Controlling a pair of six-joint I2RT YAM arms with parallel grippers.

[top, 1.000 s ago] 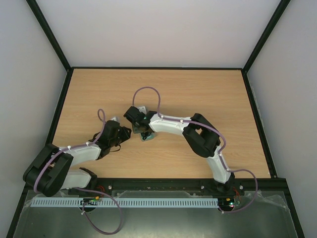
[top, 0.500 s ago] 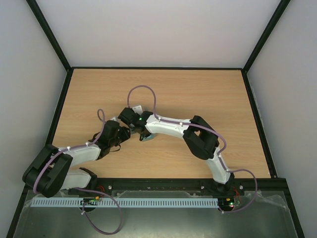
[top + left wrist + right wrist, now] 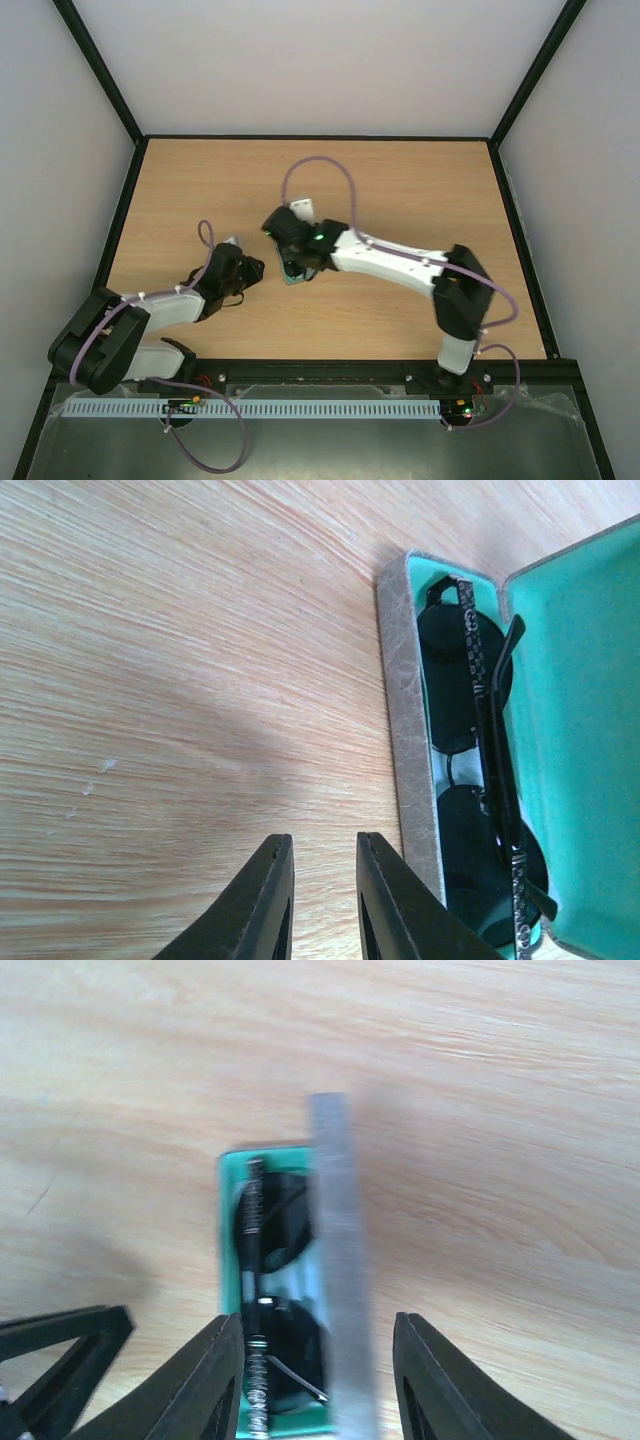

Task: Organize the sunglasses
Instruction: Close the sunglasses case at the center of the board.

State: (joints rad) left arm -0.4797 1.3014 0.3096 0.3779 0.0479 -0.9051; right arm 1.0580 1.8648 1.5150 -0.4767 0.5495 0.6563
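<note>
The sunglasses (image 3: 465, 670), a dark wire pair with dark lenses, lie folded inside the grey case (image 3: 405, 730). Its green-lined lid (image 3: 580, 730) stands open on the far side. My left gripper (image 3: 322, 838) hovers low over bare wood just left of the case, its jaws a narrow gap apart with nothing between them. In the right wrist view the sunglasses (image 3: 285, 1210) lie below my right gripper (image 3: 318, 1320), which is open wide and straddles the case, with the grey lid (image 3: 340, 1260) edge-on between the fingers. From above, both grippers meet at the case (image 3: 293, 277).
The wooden table (image 3: 400, 190) has a black raised rim round it and white walls beyond. The left gripper's fingers (image 3: 60, 1360) show at the lower left of the right wrist view, close beside the case.
The right arm has swung its elbow out to the right and its wrist has shifted over the case, with its jaws now wider apart. The left arm has barely moved.
</note>
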